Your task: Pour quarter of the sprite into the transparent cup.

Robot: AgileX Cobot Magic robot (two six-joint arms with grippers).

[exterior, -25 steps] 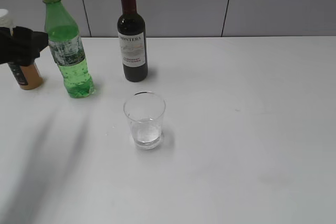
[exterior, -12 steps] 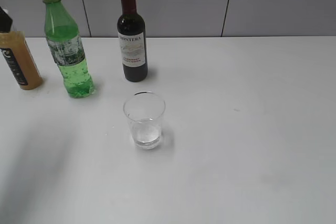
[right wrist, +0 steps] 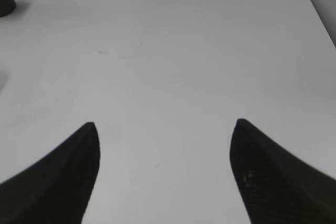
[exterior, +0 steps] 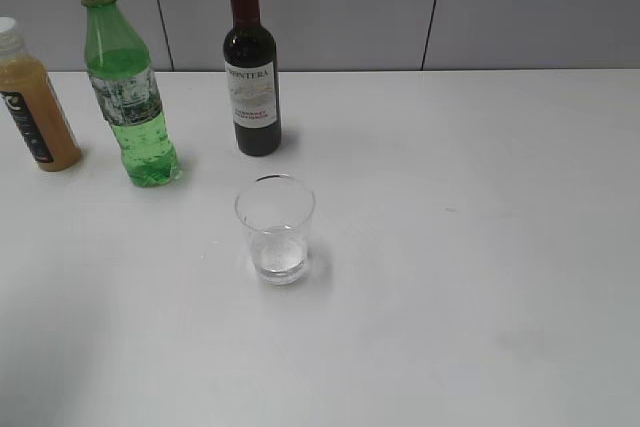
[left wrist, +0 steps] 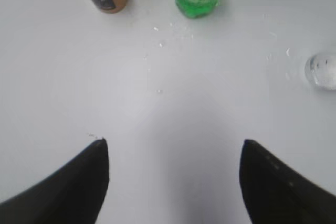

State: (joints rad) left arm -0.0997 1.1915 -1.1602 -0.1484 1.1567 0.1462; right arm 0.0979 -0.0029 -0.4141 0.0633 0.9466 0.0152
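**3 bottles, 1 cup, 2 empty grippers**

While neither arm appears in the exterior view, the white table (exterior: 480,247) carries 4 things: 3 bottles and 1 cup. At the back left stands the sprite (exterior: 125,97), upright, green and uncapped, with liquid in its lower part. Left of it, near the frame edge, stands 1 orange juice bottle (exterior: 35,102) with a white cap partly cut off by the frame edge. Right of the sprite stands 1 dark wine bottle (exterior: 250,72) with a red cap. Nearer the camera, in front of the wine bottle and apart from it, stands the transparent cup (exterior: 275,227), upright, with a little clear liquid at its bottom.

From the left wrist, only the bases of the sprite and juice bottle show at the top, the rest cropped; the cup is a blurred round shape at the right edge. Small droplets or specks dot the table there. The left gripper (left wrist: 173,145) has its 2 fingers spread wide with nothing between them. The right gripper (right wrist: 163,127) is likewise spread and empty above bare table; a dark base, cut off at the top-left corner, is hard to identify.
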